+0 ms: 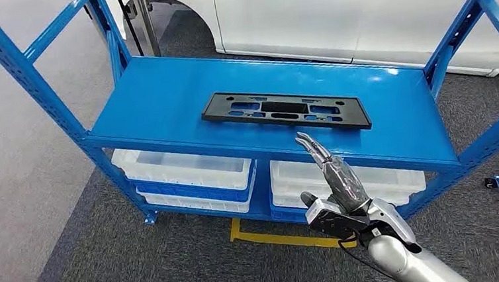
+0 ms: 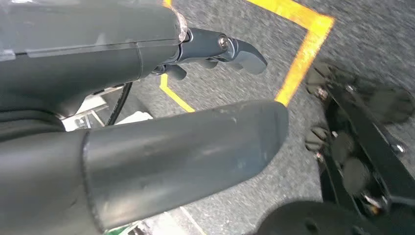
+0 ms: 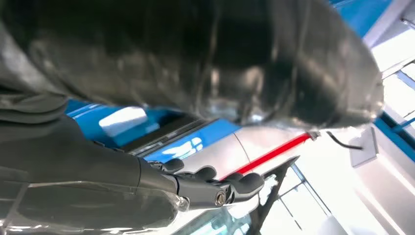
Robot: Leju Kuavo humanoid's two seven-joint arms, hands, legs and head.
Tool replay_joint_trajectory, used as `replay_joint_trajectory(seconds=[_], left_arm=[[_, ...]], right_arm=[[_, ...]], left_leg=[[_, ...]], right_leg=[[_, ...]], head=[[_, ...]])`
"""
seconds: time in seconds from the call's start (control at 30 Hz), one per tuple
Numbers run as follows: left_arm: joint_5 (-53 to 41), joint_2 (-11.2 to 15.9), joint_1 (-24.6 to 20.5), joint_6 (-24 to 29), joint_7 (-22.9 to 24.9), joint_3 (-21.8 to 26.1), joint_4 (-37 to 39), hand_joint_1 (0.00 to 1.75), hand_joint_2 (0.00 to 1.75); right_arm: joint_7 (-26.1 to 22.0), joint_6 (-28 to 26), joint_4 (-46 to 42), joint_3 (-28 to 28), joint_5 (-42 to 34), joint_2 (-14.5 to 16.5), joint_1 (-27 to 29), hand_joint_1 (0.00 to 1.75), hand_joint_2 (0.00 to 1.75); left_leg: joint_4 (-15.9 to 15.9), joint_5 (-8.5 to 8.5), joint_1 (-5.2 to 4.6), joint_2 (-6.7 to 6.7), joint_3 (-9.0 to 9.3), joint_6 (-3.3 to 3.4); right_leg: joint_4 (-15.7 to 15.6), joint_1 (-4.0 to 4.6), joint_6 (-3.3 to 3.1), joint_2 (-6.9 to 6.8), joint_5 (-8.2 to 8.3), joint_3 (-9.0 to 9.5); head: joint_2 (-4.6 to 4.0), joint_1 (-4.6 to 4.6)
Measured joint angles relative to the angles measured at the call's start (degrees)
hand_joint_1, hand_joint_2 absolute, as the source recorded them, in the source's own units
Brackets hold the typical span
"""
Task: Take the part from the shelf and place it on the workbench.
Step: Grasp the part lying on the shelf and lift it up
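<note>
A long, flat black plastic part (image 1: 286,110), pierced by rectangular cut-outs, is seen lying flat on the blue shelf (image 1: 164,100), set slightly askew near the front edge, untouched by anything.

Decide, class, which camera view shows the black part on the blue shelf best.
The head view: the black part lies whole and flat on the blue shelf, ahead of the right robot hand. The right wrist view catches what may be a dark sliver of it; the left wrist view faces the floor.
</note>
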Motion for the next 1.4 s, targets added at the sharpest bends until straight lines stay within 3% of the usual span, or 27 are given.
replay_joint_trajectory(seconds=[0.07, 0.17, 0.2, 0.27, 0.33, 0.37, 0.4, 0.47, 0.5, 0.57, 0.67, 0.73, 0.8, 0.83, 0.87, 0.93, 1.0, 1.07, 1.13, 1.2, 1.23, 1.3, 1.33, 1.37, 1.4], left_arm=[[0.0, 0.0, 0.0, -0.1, 0.0, 0.0, 0.0, 0.0, 0.0], [0.1, 0.1, 0.0, -0.4, -0.1, 0.0, 0.0, 0.0, 0.0], [0.1, 0.1, 0.0, -0.4, -0.1, 0.0, 0.0, 0.0, 0.0], [0.1, 0.1, 0.1, -0.4, -0.2, 0.0, 0.0, 0.0, 0.0], [0.1, 0.1, 0.1, -0.4, -0.2, 0.0, 0.0, 0.0, 0.0], [0.2, 0.1, 0.1, -0.4, -0.1, 0.0, 0.0, 0.0, 0.0], [0.2, 0.1, 0.2, -0.3, -0.1, 0.0, 0.0, 0.0, 0.0], [0.4, 0.1, 0.2, -0.2, -0.1, 0.0, 0.0, 0.0, 0.0], [0.5, 0.1, 0.2, -0.1, -0.1, 0.0, 0.0, 0.0, 0.0], [0.7, 0.0, 0.1, 0.1, -0.1, -0.1, 0.0, 0.0, 0.0], [0.9, -0.1, 0.2, 0.3, -0.2, -0.1, 0.0, 0.0, 0.0], [1.1, -0.2, 0.2, 0.3, -0.2, -0.3, 0.0, 0.0, 0.0], [1.4, -0.2, 0.1, 0.4, -0.2, -0.4, 0.0, 0.0, 0.0], [1.5, -0.2, 0.1, 0.4, -0.2, -0.5, 0.0, 0.0, 0.0], [1.6, -0.2, 0.1, 0.4, -0.2, -0.5, 0.0, 0.0, 0.0], [1.8, -0.2, 0.1, 0.3, -0.3, -0.8, 0.0, 0.0, 0.0], [1.8, -0.3, 0.1, 0.2, -0.4, -1.1, 0.0, 0.0, 0.0], [1.9, -0.3, 0.1, 0.0, -0.5, -1.4, 0.0, 0.0, 0.0], [1.9, -0.3, 0.2, -0.3, -0.6, -1.5, 0.0, 0.0, 0.0], [1.5, 0.1, 0.2, -1.2, -0.7, -1.8, 0.0, 0.0, 0.0], [0.9, 0.7, 0.2, -2.0, -0.7, -2.2, 0.0, 0.0, 0.0], [-1.3, 2.7, 0.2, -4.9, -0.8, -3.7, 0.0, 0.0, 0.0], [-2.6, 4.4, 0.2, -6.8, -1.0, -4.7, 0.0, 0.0, 0.0], [-3.8, 6.1, 0.2, -8.7, -1.2, -5.6, 0.0, 0.0, 0.0], [-4.7, 8.0, 0.2, -10.4, -1.5, -6.5, 0.0, 0.0, 0.0]], right_arm=[[0.0, 0.0, -0.1, 0.0, 0.0, 0.0, 0.0, 0.0, 0.0], [0.0, 0.0, -0.4, -0.1, 0.0, -0.1, 0.1, 0.0, 0.0], [0.0, -0.1, -0.5, -0.1, 0.0, -0.2, 0.1, 0.0, 0.0], [0.0, -0.1, -0.6, -0.1, 0.0, -0.2, 0.1, 0.0, 0.0], [0.0, -0.1, -0.6, -0.1, 0.0, -0.2, 0.2, 0.0, 0.0], [0.0, -0.1, -0.6, -0.1, 0.0, -0.2, 0.2, 0.0, 0.0], [0.0, -0.1, -0.6, -0.1, 0.0, -0.2, 0.2, 0.0, 0.0], [0.0, -0.1, -0.6, -0.1, 0.0, -0.2, 0.1, 0.0, 0.0], [0.0, 0.0, -0.7, -0.1, 0.1, -0.2, 0.1, 0.0, 0.0], [0.1, 0.0, -0.7, -0.1, 0.1, -0.2, 0.1, 0.0, 0.0], [0.4, 0.0, -0.8, -0.2, 0.0, -0.1, 0.0, 0.0, 0.0], [0.5, 0.0, -0.8, -0.3, 0.0, -0.1, -0.1, 0.0, 0.87], [0.6, 0.2, -0.8, -0.3, 0.0, -0.1, 0.1, 0.0, 1.75], [0.7, 0.3, -0.7, -0.3, 0.0, -0.1, 0.2, 0.0, 1.75], [0.8, 0.3, -0.7, -0.3, 0.0, -0.1, 0.3, 0.0, 1.75], [0.9, 0.4, -0.7, -0.4, 0.0, -0.1, 0.4, 0.0, 1.75], [1.0, 0.5, -0.7, -0.5, 0.0, -0.1, 0.4, 0.0, 1.75], [1.1, 0.5, -0.7, -0.7, 0.1, -0.1, 0.4, 0.0, 0.87], [1.1, 0.6, -0.8, -1.0, 0.1, -0.2, 0.4, 0.0, 0.0], [1.0, 1.0, -0.8, -1.1, 0.2, 0.0, 0.1, 0.0, 0.0], [0.9, 1.5, -0.7, -1.2, 0.2, 0.3, -0.2, 0.0, 0.0], [0.6, 3.1, 0.1, -1.0, 0.4, 1.6, -1.4, 0.0, 0.0], [0.5, 3.9, 0.8, -0.6, 0.6, 2.6, -2.2, 0.0, 0.0], [0.4, 4.5, 1.6, -0.1, 0.8, 3.6, -3.1, 0.0, 0.0], [0.3, 4.9, 2.3, 0.5, 0.9, 4.7, -3.8, 0.0, 0.0]], left_leg=[[-0.2, -0.05, 0.06, 0.04, -0.08, -0.18], [1.1, -1.25, 0.22, 0.46, -0.3, -1.1], [3.4, -2.34, 0.29, 0.7, -1.37, -1.45], [11.2, -4.94, 0.45, 1.08, -6.02, -1.95], [16.9, -5.21, 0.55, 1.16, -10.55, -2.17], [16.7, -3.51, 0.56, 1.18, -11.43, -2.14], [14.3, -0.79, 0.56, 1.22, -11.2, -2.0], [7.2, 4.44, 0.39, 1.37, -9.3, -1.52], [4.7, 5.52, 0.26, 1.44, -8.32, -1.18], [2.9, 5.17, -0.02, 1.39, -7.52, -0.67], [1.4, 4.97, 0.31, 1.16, -6.74, 0.12], [0.7, 4.84, 0.48, 1.17, -5.88, 0.83], [0.5, 4.35, 0.4, 1.13, -5.27, 1.32], [0.6, 4.03, 0.35, 1.07, -4.91, 1.39], [0.6, 3.66, 0.32, 0.98, -4.46, 1.38], [0.7, 2.71, 0.27, 0.79, -3.17, 1.13], [0.8, 1.72, 0.15, 0.62, -2.24, 0.65], [0.9, 1.2, 0.15, 0.58, -2.12, 0.1], [0.8, 0.82, 0.2, 0.68, -1.96, -0.45], [2.6, -0.51, 0.15, 0.92, -2.47, -1.04], [5.1, -1.71, 0.22, 1.03, -3.69, -1.33], [12.7, -4.23, 0.5, 1.16, -8.15, -1.88], [15.6, -4.52, 0.64, 1.19, -10.36, -2.13], [16.7, -3.66, 0.73, 1.2, -11.75, -2.33], [15.5, -1.57, 0.77, 1.22, -12.02, -2.45]], right_leg=[[-0.1, 0.12, -0.24, 0.02, -0.35, -0.06], [-0.9, -0.15, -1.11, -0.11, -1.0, 0.7], [-1.2, -0.29, -1.43, -0.25, -1.17, 1.21], [-1.4, -0.29, -1.88, -0.54, -1.68, 2.04], [-1.4, -0.27, -1.95, -0.69, -2.35, 2.78], [-1.4, -0.28, -1.91, -0.71, -2.75, 3.33], [-1.4, -0.3, -1.84, -0.71, -3.19, 3.99], [-1.5, -0.2, -1.52, -0.71, -4.14, 5.2], [-1.5, -0.1, -1.25, -0.67, -4.47, 5.53], [-1.7, 0.1, -0.67, -0.69, -4.72, 5.61], [-1.4, 0.04, 0.1, -0.81, -5.4, 5.56], [3.4, -0.04, 0.35, -0.64, -7.65, 3.1], [11.0, -0.02, 0.54, -0.47, -9.95, -1.68], [13.4, -0.03, 0.62, -0.43, -9.92, -3.57], [13.8, -0.03, 0.65, -0.42, -8.74, -4.58], [8.4, 0.0, 0.4, -0.4, -3.46, -3.39], [2.2, 0.3, -0.18, -0.29, -0.1, -0.89], [0.2, 0.67, -0.66, -0.19, -0.51, 0.16], [-0.6, 0.5, -1.01, -0.16, -0.98, 0.58], [-1.4, 0.02, -1.52, -0.27, -1.17, 1.44], [-1.6, -0.17, -1.77, -0.38, -1.31, 1.91], [-1.8, -0.15, -2.13, -0.55, -1.8, 2.53], [-1.7, -0.15, -2.19, -0.57, -2.09, 2.83], [-1.7, -0.15, -2.19, -0.57, -2.43, 3.22], [-1.7, -0.19, -2.13, -0.55, -2.83, 3.74]], head=[[0.0, 0.0], [0.0, -0.04], [0.0, -0.07], [0.0, -0.13], [0.0, -0.13], [0.0, -0.13], [0.0, -0.13], [0.0, -0.12], [0.0, -0.12], [0.0, -0.11], [0.0, -0.1], [0.0, -0.09], [0.0, -0.09], [0.0, -0.09], [0.0, -0.09], [0.0, -0.08], [0.0, -0.07], [0.0, -0.07], [0.0, -0.08], [0.0, -0.09], [0.0, -0.1], [0.0, -0.11], [0.0, -0.11], [0.0, -0.13], [0.0, -0.15]])
